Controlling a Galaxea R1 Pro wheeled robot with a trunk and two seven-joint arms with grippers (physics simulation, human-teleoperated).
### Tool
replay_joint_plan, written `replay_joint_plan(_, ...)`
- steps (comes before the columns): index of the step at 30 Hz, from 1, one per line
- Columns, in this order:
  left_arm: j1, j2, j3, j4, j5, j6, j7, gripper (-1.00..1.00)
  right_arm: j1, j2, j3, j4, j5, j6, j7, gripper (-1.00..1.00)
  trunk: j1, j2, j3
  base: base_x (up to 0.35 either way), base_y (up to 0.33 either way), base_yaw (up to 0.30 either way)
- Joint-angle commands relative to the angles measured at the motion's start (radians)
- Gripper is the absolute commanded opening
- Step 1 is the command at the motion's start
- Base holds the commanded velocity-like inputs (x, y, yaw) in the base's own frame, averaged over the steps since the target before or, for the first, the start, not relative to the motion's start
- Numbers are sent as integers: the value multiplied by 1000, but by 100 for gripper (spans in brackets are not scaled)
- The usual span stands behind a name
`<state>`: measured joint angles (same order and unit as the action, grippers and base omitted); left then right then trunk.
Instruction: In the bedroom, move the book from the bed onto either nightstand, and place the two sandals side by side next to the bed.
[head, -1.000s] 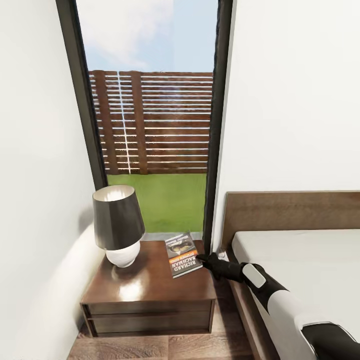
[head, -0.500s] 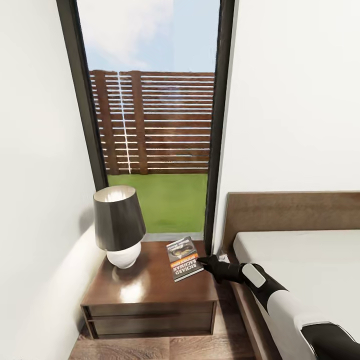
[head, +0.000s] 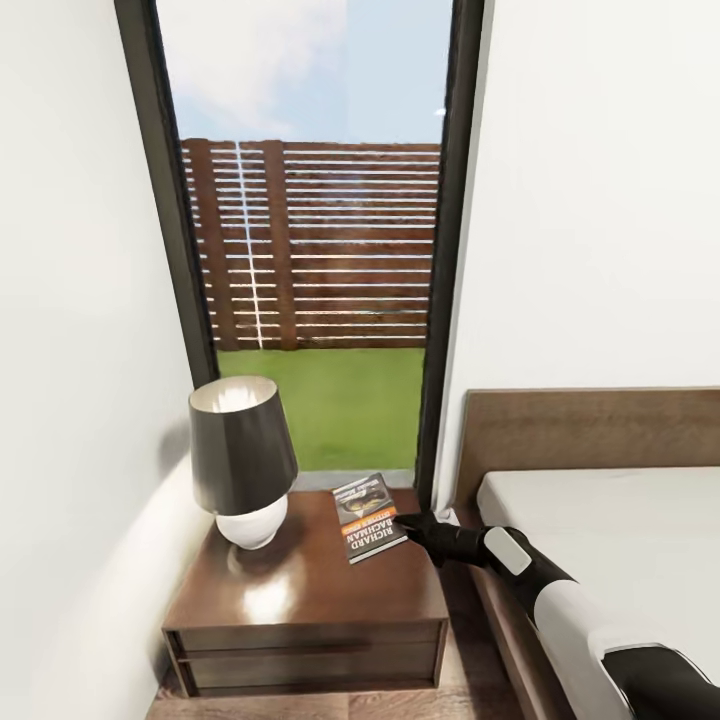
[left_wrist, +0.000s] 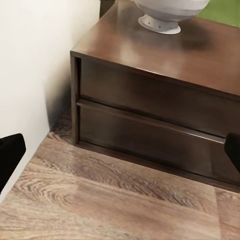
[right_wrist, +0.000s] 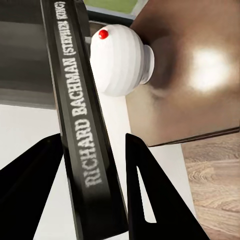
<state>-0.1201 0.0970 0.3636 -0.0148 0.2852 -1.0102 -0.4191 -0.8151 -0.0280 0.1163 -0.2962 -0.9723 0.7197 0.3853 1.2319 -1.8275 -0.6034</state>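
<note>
Low in the frame, the book (head: 368, 517) is held above the nightstand (head: 300, 590), right of the lamp (head: 243, 458). The right gripper (head: 405, 522) pinches its near edge, jaws closed on its spine. The left gripper's fingers (left_wrist: 10, 152) spread wide above the floor (left_wrist: 115, 200).

Slatted fence (head: 320, 245) and lawn (head: 320, 400), seemingly outside.

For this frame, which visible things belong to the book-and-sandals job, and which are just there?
Job:
- book, held above the nightstand near its bed-side edge
- bed
- right claw, fingers astride the book's spine

Bystanders:
- lamp on the nightstand
- window
- wood floor
</note>
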Motion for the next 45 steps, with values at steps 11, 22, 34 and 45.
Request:
replay_joint_plan(11,-1,0,3,1,7,-1,-9,100,-1,-1,7,0,-3,-1,3,-100,0,0,-1,133,24,0)
replay_joint_plan(22,-1,0,3,1,7,24,-8,100,-1,-1,6,0,-3,-1,1,-100,0,0,-1,134,1,0)
replay_joint_plan(34,-1,0,3,1,7,27,-9,100,0,-1,5,0,-5,-3,1,-100,0,0,-1,138,0,0)
replay_joint_plan(45,-1,0,3,1,7,27,-9,100,-1,-1,5,0,-5,-3,1,-100,0,0,-1,138,0,0)
